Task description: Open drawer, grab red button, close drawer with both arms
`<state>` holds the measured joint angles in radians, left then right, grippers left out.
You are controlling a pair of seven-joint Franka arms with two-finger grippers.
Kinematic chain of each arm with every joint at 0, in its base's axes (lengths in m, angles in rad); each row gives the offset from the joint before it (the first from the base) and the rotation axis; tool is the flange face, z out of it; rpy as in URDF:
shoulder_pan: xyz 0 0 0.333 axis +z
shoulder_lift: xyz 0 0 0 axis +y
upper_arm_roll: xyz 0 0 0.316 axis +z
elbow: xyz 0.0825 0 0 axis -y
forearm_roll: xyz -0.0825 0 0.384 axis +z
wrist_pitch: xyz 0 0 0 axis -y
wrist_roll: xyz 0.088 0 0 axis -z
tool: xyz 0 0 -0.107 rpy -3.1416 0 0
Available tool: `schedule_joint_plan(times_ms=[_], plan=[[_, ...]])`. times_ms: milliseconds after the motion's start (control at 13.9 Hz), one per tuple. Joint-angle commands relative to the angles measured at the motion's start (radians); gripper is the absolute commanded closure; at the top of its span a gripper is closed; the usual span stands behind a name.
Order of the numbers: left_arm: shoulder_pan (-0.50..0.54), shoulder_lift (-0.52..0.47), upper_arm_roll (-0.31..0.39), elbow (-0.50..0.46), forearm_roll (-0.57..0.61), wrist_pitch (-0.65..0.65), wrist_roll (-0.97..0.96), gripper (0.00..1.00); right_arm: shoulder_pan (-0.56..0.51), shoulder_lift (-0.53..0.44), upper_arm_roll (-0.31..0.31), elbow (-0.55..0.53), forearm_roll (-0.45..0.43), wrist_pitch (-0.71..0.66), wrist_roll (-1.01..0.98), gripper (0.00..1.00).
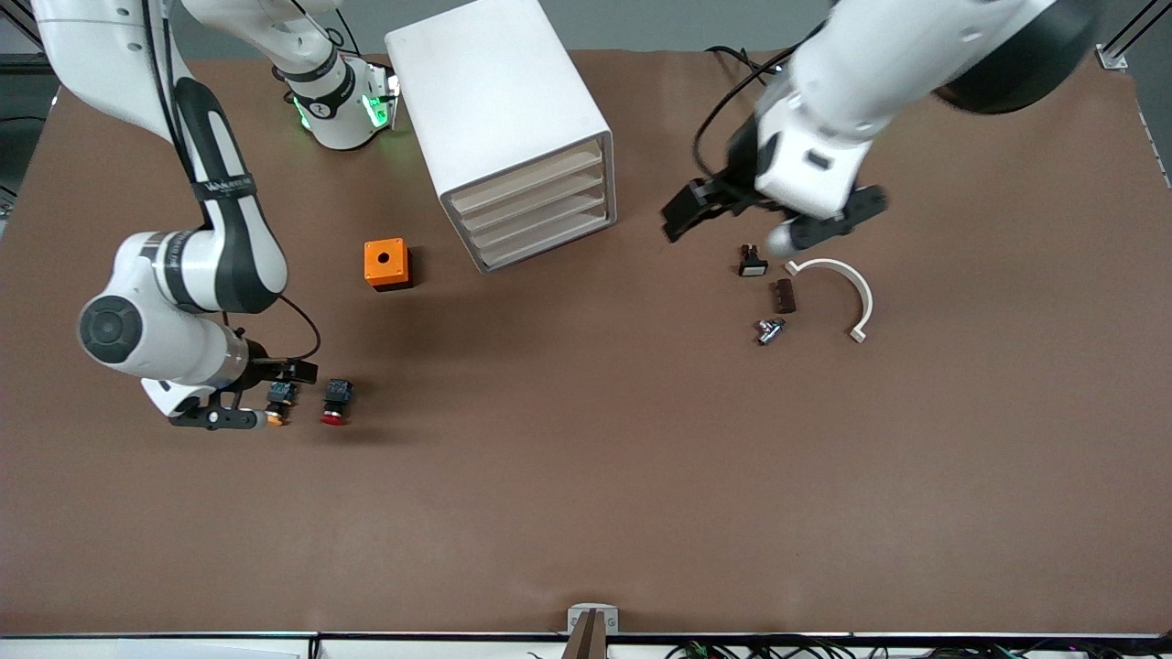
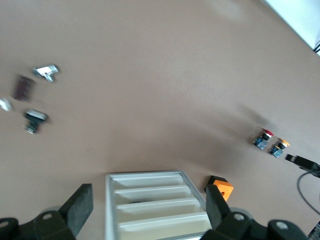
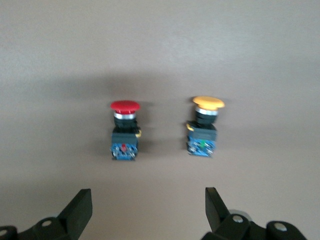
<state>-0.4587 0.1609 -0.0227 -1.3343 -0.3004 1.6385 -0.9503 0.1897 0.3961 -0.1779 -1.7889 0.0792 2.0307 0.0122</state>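
My right gripper (image 1: 245,395) is spread wide, low over the table by the red button (image 1: 335,401) and its yellow twin (image 1: 278,400). The red button lies near the right arm's end, nearer the front camera than the orange cube (image 1: 385,263). My left gripper (image 1: 732,220), spread wide too, holds nothing above the table beside the cabinet (image 1: 502,128). Every drawer (image 1: 540,234) is closed.

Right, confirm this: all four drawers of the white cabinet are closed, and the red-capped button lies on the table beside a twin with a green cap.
One detail is wrong: the twin's cap is orange-yellow, not green. The right wrist view shows the red-capped button beside the orange-yellow-capped twin on the table. The rest stands: the front view shows all four drawers of the white cabinet closed.
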Motion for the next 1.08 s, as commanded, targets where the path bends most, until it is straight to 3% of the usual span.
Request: schedule_joint_plan(times_ms=[0,144,289,649,793,1010], plan=[[0.116,-0.066,-0.008,-0.036,0.015,-0.074,0.176,0.01,-0.007,-0.028,-0.037,0.115,-0.018,-0.183,-0.055,0.00],[0.216,-0.072,-0.006,-0.036,0.015,-0.115,0.318,0.01,-0.009,-0.033,-0.073,0.231,-0.018,-0.347,-0.089,0.00],[0.293,-0.072,-0.008,-0.039,0.047,-0.140,0.440,0.01,-0.009,-0.068,-0.104,0.284,-0.018,-0.429,-0.122,0.00],[0.345,-0.040,-0.008,-0.069,0.194,-0.138,0.631,0.01,-0.007,-0.203,-0.120,0.290,-0.016,-0.468,-0.132,0.00],[0.383,-0.034,-0.008,-0.080,0.195,-0.135,0.720,0.01,-0.009,-0.229,-0.121,0.290,-0.016,-0.468,-0.135,0.00],[0.402,-0.050,-0.005,-0.173,0.196,-0.070,0.769,0.01,-0.006,-0.238,-0.120,0.289,-0.016,-0.474,-0.144,0.00]])
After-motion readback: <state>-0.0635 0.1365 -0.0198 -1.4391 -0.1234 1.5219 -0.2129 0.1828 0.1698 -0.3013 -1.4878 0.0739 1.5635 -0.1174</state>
